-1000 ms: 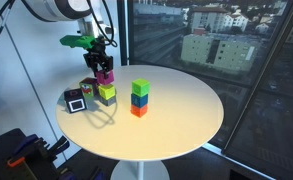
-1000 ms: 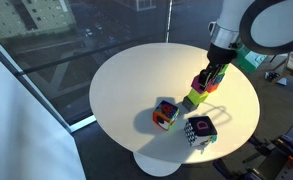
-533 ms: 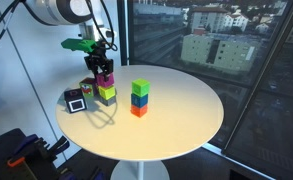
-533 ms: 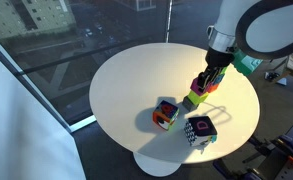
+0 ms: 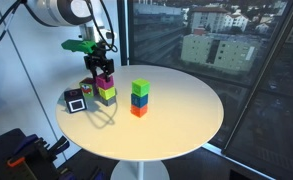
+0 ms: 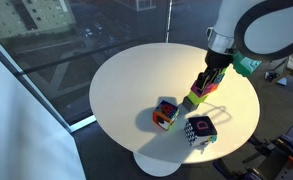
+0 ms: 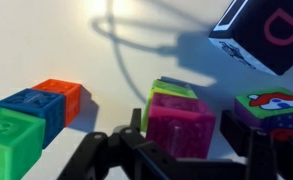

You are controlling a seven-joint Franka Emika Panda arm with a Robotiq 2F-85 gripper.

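Observation:
A magenta cube [image 5: 105, 78] sits on top of a lime green cube [image 5: 107, 93] near the edge of the round white table [image 5: 186, 110]. My gripper [image 5: 102, 66] hangs straight over this pair. In the wrist view the magenta cube [image 7: 181, 125] lies between my two fingers, on the lime cube [image 7: 171, 92], with a small gap at the right finger [image 7: 241, 115]. The jaws are open around it. The other exterior view shows the gripper [image 6: 210, 77] just above the magenta cube [image 6: 203, 86] and lime cube [image 6: 194, 99].
A stack of green, blue and orange cubes [image 5: 139, 98] stands nearby, also visible in an exterior view [image 6: 166, 113] and the wrist view [image 7: 31, 108]. A black patterned cube [image 5: 76, 100] [image 7: 256, 35] and a picture cube [image 7: 273, 108] sit close by. A window is behind.
The gripper has come down very slightly above the magenta cube. The magenta cube has come down onto the lime cube; the other cubes have not moved.

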